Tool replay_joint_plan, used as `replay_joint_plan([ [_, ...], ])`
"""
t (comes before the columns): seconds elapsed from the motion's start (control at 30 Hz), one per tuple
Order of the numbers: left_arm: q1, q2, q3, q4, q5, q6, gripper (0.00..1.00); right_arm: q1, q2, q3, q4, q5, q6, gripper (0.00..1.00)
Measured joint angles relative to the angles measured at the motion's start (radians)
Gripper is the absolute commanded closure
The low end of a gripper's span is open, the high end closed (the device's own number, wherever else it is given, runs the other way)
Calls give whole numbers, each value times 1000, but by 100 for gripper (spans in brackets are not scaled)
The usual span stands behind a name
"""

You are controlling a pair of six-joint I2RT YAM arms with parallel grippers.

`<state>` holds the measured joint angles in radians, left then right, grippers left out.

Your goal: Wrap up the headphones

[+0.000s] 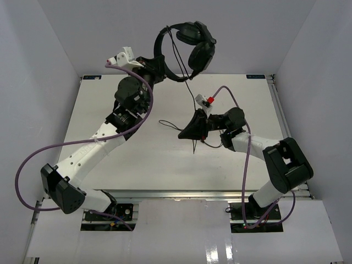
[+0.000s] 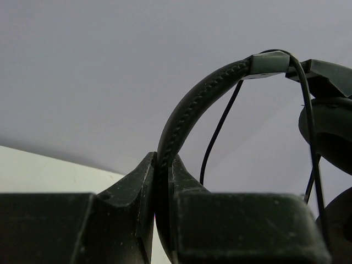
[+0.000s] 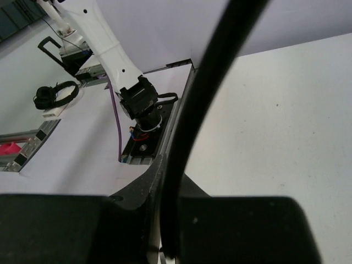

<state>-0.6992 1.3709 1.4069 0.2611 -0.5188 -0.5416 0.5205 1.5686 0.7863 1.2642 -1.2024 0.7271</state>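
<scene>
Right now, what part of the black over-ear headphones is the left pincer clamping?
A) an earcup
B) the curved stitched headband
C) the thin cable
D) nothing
B: the left pincer is shut on the curved stitched headband, while the right pincer pinches the thin black cable.

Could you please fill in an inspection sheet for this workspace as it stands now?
Surface: white table, matte top.
Job's things: headphones held up off the table; headphone cable hangs down to the right tool.
Clutter: nothing seen.
Tools: left tool shut on the headphones at the headband; right tool shut on the headphone cable.
Cables: purple robot cables loop beside both arms.
Surroundings: white walls on three sides.
</scene>
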Motion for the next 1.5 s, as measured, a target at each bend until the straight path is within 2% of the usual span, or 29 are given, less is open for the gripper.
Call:
replay_joint_plan([
  [0.07,16,0,14,-3,-59,23,100,0,-24,-2,-75,12,-66,92],
  [0.13,43,2,16,-8,-99,47,100,5,-73,-2,-221,36,-167,92],
  [0.3,142,52,6,-36,-155,117,100,44,-193,76,-721,143,-587,92],
  [0.5,244,129,-85,-117,-142,163,100,73,-261,201,-1159,296,-945,92],
  [0.73,261,222,-152,-154,-68,283,100,144,-264,404,-1535,575,-1280,92],
  [0.9,220,230,-280,-139,52,414,100,163,-263,563,-1623,817,-1450,89],
  [1.1,137,101,-529,-119,212,582,100,163,-249,562,-1623,1053,-1568,88],
  [1.27,104,-61,-612,-121,345,693,100,148,-234,510,-1600,1138,-1617,88],
  [1.5,90,-137,-618,-101,301,815,100,113,-234,495,-1578,1120,-1611,88],
])
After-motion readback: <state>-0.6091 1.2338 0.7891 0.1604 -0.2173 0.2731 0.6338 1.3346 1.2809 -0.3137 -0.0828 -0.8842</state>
